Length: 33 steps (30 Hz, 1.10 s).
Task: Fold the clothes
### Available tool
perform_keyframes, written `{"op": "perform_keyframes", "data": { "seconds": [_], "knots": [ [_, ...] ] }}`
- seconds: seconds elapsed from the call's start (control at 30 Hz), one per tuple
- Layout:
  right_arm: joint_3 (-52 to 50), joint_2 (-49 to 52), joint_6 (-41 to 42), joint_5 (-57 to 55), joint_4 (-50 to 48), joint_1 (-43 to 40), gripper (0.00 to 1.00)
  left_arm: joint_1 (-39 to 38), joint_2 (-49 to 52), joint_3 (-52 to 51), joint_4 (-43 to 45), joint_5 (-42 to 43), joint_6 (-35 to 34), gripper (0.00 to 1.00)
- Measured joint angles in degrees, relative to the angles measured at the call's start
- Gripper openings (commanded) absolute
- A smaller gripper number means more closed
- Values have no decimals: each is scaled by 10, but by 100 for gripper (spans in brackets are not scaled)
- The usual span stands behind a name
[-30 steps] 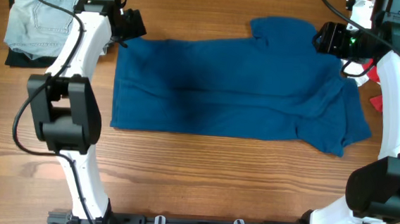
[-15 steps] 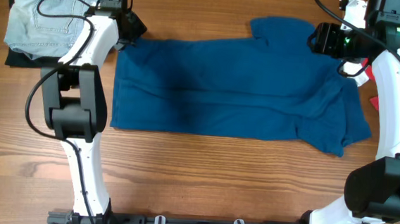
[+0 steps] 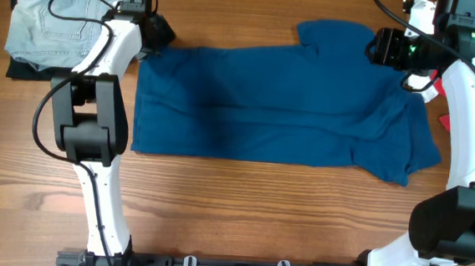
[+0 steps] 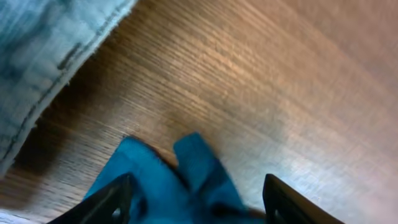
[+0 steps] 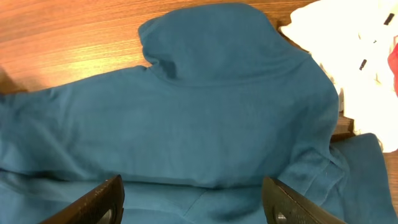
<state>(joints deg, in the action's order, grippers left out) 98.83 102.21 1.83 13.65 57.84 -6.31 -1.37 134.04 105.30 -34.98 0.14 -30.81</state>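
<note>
While both wrist views crop off everything but fingertips, the left claw (image 4: 196, 193) is spread with the shirt (image 3: 281, 102) corner between the tips, and the right claw (image 5: 193, 193) is spread over its sleeve. The shirt lies flat mid-frame, the jeans (image 3: 48, 19) crowd the upper left, and there's bare tabletop (image 3: 257, 210) below.

Warm brown wooden table (image 3: 240, 209) under soft, even light.

Seen from overhead, the grain runs left to right in long streaks, darker in some bands, with a paler swirled patch (image 3: 3, 194) near the front left. The wood has a mild sheen: in the left wrist view a pale glare (image 4: 311, 118) lies across the fine grain, and shadows on the surface are soft-edged. A pile of pale denim (image 3: 49, 15) sits on a dark cloth (image 3: 20, 69) at the far left corner. Crumpled white fabric (image 5: 354, 62) lies at the far right edge.
</note>
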Motion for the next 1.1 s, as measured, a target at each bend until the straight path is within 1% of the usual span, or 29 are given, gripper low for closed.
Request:
{"op": "perform_keyframes", "data": {
  "seconds": [0.17, 0.2, 0.33, 0.53, 0.67, 0.73, 0.77, 0.83, 0.9, 1.03, 1.1],
  "knots": [
    [0, 0, 0, 0, 5, 0, 70, 0, 0, 0, 7, 0, 105, 51],
    [0, 0, 0, 0, 7, 0, 70, 0, 0, 0, 9, 0, 120, 50],
    [0, 0, 0, 0, 11, 0, 70, 0, 0, 0, 21, -12, 172, 50],
    [0, 0, 0, 0, 13, 0, 70, 0, 0, 0, 24, -33, 218, 55],
    [0, 0, -2, 0, 13, 0, 70, 0, 5, 1, 25, -37, 236, 54],
    [0, 0, -3, 0, 13, 0, 70, 0, 14, 4, 25, -37, 242, 49],
    [0, 0, -4, 0, 13, 0, 70, 0, 20, 5, 25, -37, 245, 43],
    [0, 0, -5, 0, 14, 0, 69, -1, 25, 11, 24, -43, 249, 21],
    [0, 0, -5, 0, 13, 0, 68, 0, 28, 14, 25, -47, 252, 4],
    [0, 0, -6, 0, 11, 0, 61, -4, 29, 15, 27, -43, 257, 4],
    [0, 0, -7, -1, -5, 0, 57, -4, 29, 15, 27, -44, 256, 4]
  ]
}}
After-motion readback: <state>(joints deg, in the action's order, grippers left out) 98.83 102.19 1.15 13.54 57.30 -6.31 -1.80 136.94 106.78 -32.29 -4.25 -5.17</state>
